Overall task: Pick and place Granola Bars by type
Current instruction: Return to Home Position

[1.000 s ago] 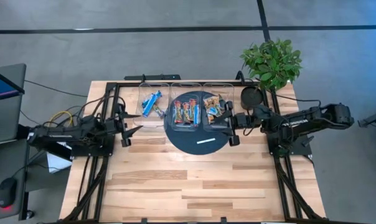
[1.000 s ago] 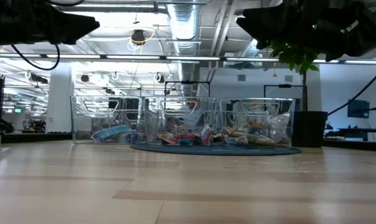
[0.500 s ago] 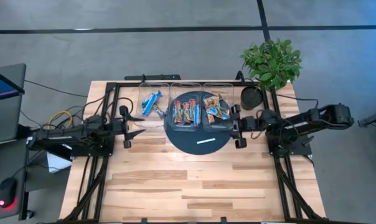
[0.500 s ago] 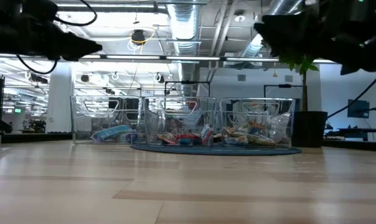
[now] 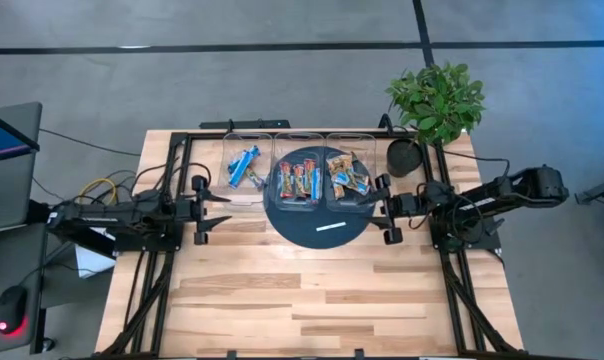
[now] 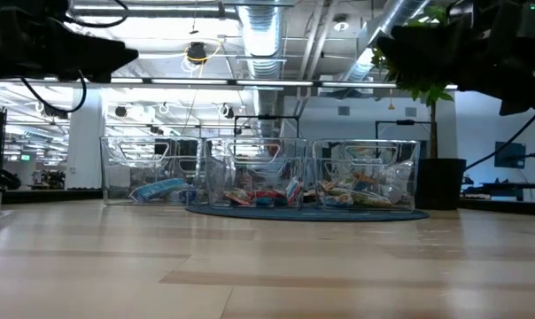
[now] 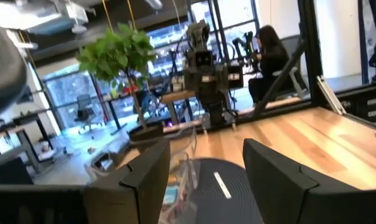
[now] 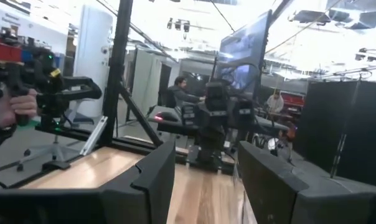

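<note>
Three clear bins stand in a row at the 12 o'clock edge of the desk [image 5: 282, 300]. The blue Granola Bars [image 5: 244, 166] lie in the left bin [image 5: 229, 150], the red Granola Bars [image 5: 298, 180] in the middle bin [image 5: 300, 139], and the orange Granola Bars [image 5: 348, 176] in the right bin [image 5: 367, 140]. The middle and right bins rest on the 12 o'clock part of a dark round mat [image 5: 302, 228]. The left bin sits just off it at 10 o'clock. A thin white strip [image 5: 330, 228] lies on the mat at its 5 o'clock side, apart from the bins.

The left claw [image 5: 220, 208] hangs above the desk at 9 o'clock of the mat, just below the left bin in the high view, pointing toward 3 o'clock. Its fingers are half open and hold nothing. The wrist view shows the strip and the mat through the gap between them.

The right claw [image 5: 374, 210] hangs at 3 o'clock of the mat, facing 9 o'clock, with its fingers likewise part open and empty.

A potted plant [image 5: 437, 100] stands at the desk's 1 o'clock corner, beside the right bin.

From desk height, the three bins show side by side with the bars piled at their bottoms: blue [image 6: 157, 190], red [image 6: 259, 195], orange [image 6: 356, 197]. Both arms are dark shapes well above them. A person [image 7: 272, 53] sits in the room beyond the desk.
</note>
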`<state>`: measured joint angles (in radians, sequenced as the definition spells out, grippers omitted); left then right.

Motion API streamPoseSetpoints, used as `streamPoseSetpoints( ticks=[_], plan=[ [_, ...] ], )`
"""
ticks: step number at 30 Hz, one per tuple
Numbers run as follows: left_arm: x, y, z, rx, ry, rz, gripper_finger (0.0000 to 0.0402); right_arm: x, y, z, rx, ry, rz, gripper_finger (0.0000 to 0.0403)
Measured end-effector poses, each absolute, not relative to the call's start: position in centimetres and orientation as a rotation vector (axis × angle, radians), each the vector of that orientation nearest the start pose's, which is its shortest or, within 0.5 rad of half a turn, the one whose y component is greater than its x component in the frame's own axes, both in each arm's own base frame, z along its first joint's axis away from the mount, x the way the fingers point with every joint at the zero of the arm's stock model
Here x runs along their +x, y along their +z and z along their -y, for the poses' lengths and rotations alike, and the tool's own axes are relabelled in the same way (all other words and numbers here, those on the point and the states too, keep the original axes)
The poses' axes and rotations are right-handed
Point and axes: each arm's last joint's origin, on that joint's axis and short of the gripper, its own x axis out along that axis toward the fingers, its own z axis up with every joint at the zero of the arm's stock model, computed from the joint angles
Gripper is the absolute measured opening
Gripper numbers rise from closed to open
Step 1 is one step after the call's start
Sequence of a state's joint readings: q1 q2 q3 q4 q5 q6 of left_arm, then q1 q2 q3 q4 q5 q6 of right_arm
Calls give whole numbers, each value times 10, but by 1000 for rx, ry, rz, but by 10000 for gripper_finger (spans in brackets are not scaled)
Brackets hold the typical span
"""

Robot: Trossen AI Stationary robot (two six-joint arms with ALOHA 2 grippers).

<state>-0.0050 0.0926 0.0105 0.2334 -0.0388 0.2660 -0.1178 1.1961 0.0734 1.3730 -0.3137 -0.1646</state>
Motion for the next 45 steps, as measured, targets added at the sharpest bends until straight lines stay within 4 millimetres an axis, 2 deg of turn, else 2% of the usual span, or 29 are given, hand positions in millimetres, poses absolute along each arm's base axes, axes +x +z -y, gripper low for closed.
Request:
streamPoseSetpoints(
  ticks=[3,6,11,16,23,29,33,39,45],
  plan=[
    [100,183,0,279,54,162,199,173,176,17,-219,147,253,169],
    [100,183,0,286,54,154,199,161,171,21,-219,120,280,171],
    [101,177,-1,278,69,98,199,156,178,19,-276,253,354,170],
    [101,174,-2,270,93,64,199,153,183,15,-283,237,376,168],
    [101,173,-2,271,92,57,199,151,181,7,-261,229,307,171],
    [101,173,-2,271,91,54,199,144,187,0,-256,195,309,169],
    [101,173,-2,272,91,52,199,138,187,0,-224,195,266,169],
    [101,172,-2,272,90,51,199,130,180,3,-127,71,148,171],
    [101,172,-2,275,90,44,199,124,177,1,-113,83,99,169]
  ],
)
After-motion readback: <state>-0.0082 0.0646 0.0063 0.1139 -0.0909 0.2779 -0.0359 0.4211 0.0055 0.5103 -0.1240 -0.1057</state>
